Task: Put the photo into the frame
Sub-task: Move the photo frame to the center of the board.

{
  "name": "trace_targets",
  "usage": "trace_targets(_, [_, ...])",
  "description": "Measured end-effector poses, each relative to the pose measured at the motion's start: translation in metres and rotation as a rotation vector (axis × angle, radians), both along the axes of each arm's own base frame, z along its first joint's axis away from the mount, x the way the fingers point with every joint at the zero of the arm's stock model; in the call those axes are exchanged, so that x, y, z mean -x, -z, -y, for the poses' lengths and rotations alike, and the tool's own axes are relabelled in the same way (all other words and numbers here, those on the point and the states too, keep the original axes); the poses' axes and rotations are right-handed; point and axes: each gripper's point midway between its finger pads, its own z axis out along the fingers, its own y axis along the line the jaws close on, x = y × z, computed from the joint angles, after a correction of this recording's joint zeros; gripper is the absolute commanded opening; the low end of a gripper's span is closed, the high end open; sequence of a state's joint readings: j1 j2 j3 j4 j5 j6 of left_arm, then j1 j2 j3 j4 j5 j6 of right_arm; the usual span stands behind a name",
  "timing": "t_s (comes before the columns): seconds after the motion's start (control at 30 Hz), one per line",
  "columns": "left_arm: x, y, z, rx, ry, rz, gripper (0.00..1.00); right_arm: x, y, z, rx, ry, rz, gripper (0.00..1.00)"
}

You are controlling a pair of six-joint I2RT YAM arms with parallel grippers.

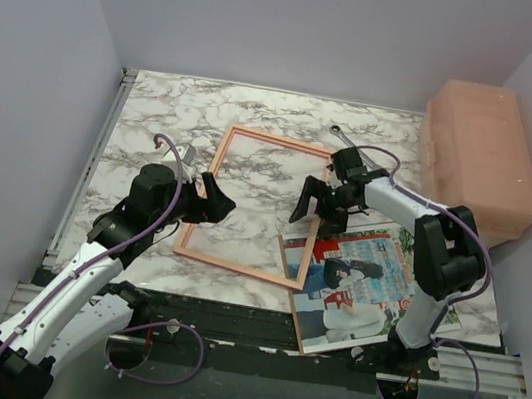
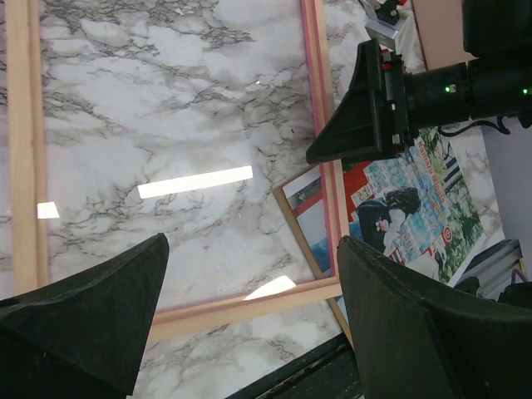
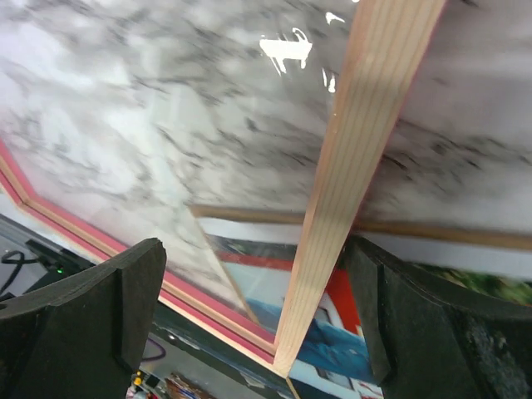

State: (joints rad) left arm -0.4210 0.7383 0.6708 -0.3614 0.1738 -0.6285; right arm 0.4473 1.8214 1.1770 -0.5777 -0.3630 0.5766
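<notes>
Right end effector (image 1: pixel 320 208) gapes astride frame (image 1: pixel 276 138) rail, seemingly to push it | left end effector (image 1: pixel 218 197) wide | photo (image 1: pixel 373 287) beneath it

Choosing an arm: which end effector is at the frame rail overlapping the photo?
The right end effector, open astride the frame's rail near the photo; the left end effector is at the opposite rail.

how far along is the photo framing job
Barely started. The frame lies empty; the photo lies face up beside it, one corner under it. Nothing is held: right gripper straddles the frame's right rail, left gripper hovers by its left rail, jaws open. Seating the photo remains.
</notes>
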Motion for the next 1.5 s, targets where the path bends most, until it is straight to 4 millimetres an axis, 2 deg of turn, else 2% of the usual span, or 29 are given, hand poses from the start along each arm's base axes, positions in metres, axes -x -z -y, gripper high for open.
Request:
trace_targets(0.43, [0.004, 0.007, -0.002, -0.024, 0.005, -0.025, 0.85, -0.039, -0.002, -0.097, -0.094, -0.111, 0.051, 0.96])
trace_targets(0.53, [0.004, 0.008, -0.003, -0.028, 0.006, -0.027, 0.85, -0.043, -0.003, -0.110, -0.108, -0.125, 0.060, 0.96])
trace_targets(0.7, [0.004, 0.009, -0.003, -0.029, 0.007, -0.028, 0.85, -0.045, -0.003, -0.114, -0.113, -0.129, 0.064, 0.96])
trace_targets(0.83, [0.004, 0.013, 0.000, -0.032, 0.018, -0.047, 0.87, -0.043, -0.003, -0.109, -0.096, -0.121, 0.071, 0.97])
trace_targets(0.97, [0.002, 0.019, 0.007, -0.020, 0.045, -0.077, 0.87, -0.029, -0.006, -0.092, -0.055, -0.104, 0.075, 0.97])
trace_targets(1.1, [-0.002, 0.028, 0.020, 0.016, 0.082, -0.114, 0.88, -0.017, -0.021, -0.073, -0.040, -0.084, 0.103, 0.97])
trace_targets(1.3, [0.000, 0.050, 0.050, 0.067, 0.163, -0.216, 0.88, -0.003, -0.044, -0.040, -0.050, -0.041, 0.144, 0.98])
trace_targets(1.5, [0.006, 0.073, 0.084, 0.089, 0.244, -0.309, 0.89, 0.017, -0.049, 0.002, -0.049, 0.031, 0.153, 0.98])
